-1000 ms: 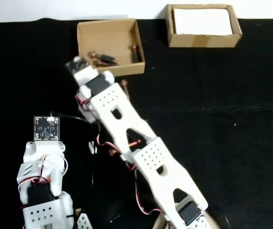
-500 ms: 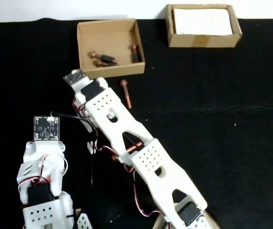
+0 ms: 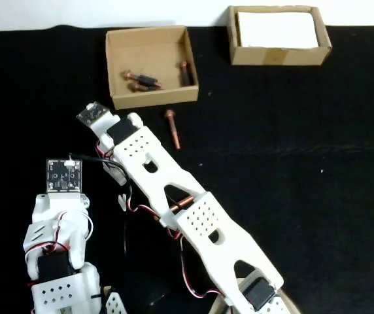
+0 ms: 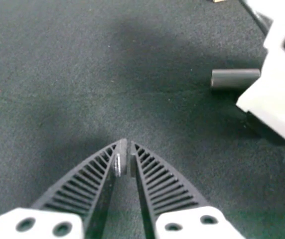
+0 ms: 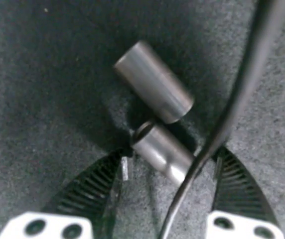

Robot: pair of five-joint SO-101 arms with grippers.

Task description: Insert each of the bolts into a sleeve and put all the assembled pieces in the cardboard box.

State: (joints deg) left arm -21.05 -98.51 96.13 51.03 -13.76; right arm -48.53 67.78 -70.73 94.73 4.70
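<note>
Two dark grey sleeves lie on the black cloth in the right wrist view. One sleeve [image 5: 161, 153] sits between the spread fingers of my right gripper [image 5: 170, 160], which is open; the other sleeve [image 5: 154, 81] lies just beyond it. My left gripper [image 4: 126, 152] is shut on nothing above the cloth, with a sleeve [image 4: 234, 78] farther off beside the white right arm [image 4: 277, 84]. A copper bolt [image 3: 172, 128] lies in front of the cardboard box [image 3: 149, 98], which holds several assembled pieces [image 3: 141, 81]. A second bolt [image 3: 182, 203] pokes out from under the right arm.
A second cardboard box [image 3: 278, 53] with a white sheet inside stands at the back right. A black cable [image 5: 232, 104] crosses the right wrist view over the gripper. The left arm's wrist [image 3: 64, 175] sits at the front left, close to the right arm's links.
The right arm's wrist has swung left and towards the front, away from the cardboard box, uncovering the bolt in front of the box. The left arm has stayed still.
</note>
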